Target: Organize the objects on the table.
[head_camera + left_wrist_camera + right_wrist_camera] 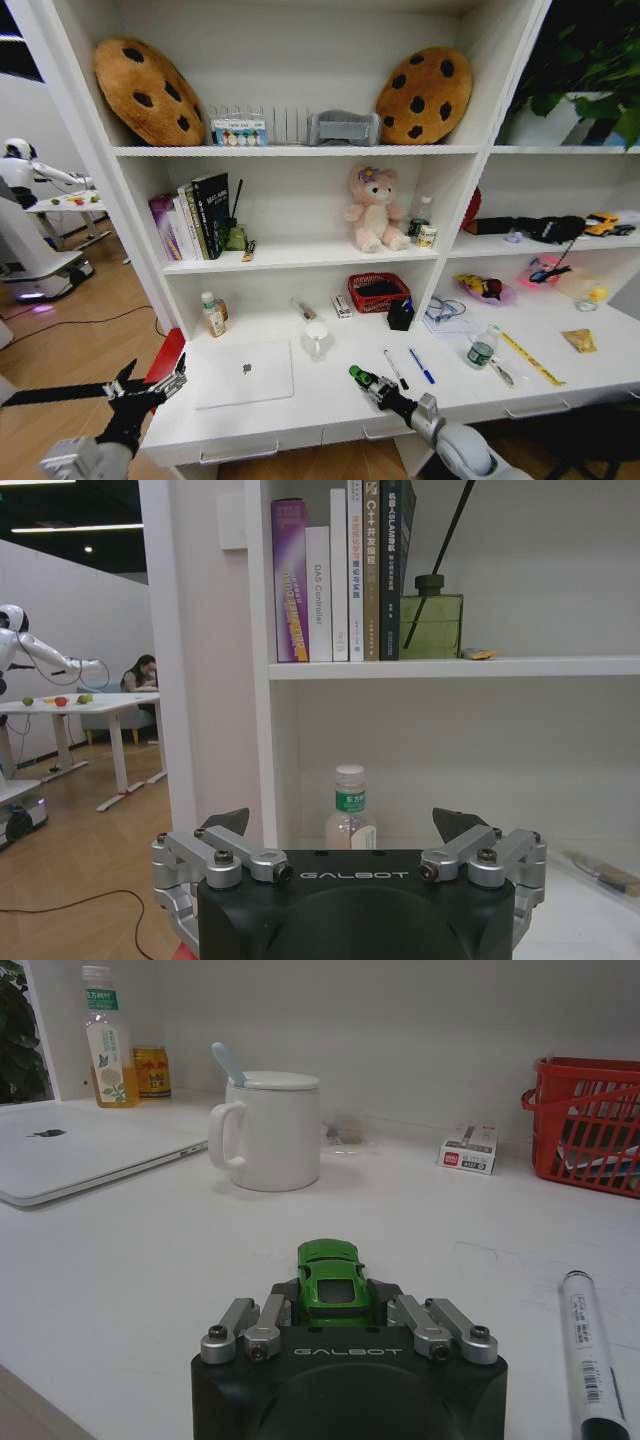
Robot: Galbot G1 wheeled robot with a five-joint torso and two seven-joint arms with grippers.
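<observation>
Right gripper [361, 378] low over the table [330, 405] front edge, fingers clamped on one green toy car [330, 1272]; car sits between the fingers, nose poking out toward the white mug [268, 1130]. Left gripper [150, 385] off the table's left end, at 9 o'clock from the laptop [243, 372], fingers spread wide, nothing in them. On the table: one closed silver laptop, one mug with spoon, two pens at 3 o'clock from the held car, black pen [395, 369] and blue pen [421, 365] side by side, apart. Two bottles: yellow drink bottle [212, 314] at 11 o'clock from laptop, clear bottle [482, 348] far right. One red basket [378, 292] at back, contents hard to make out.
</observation>
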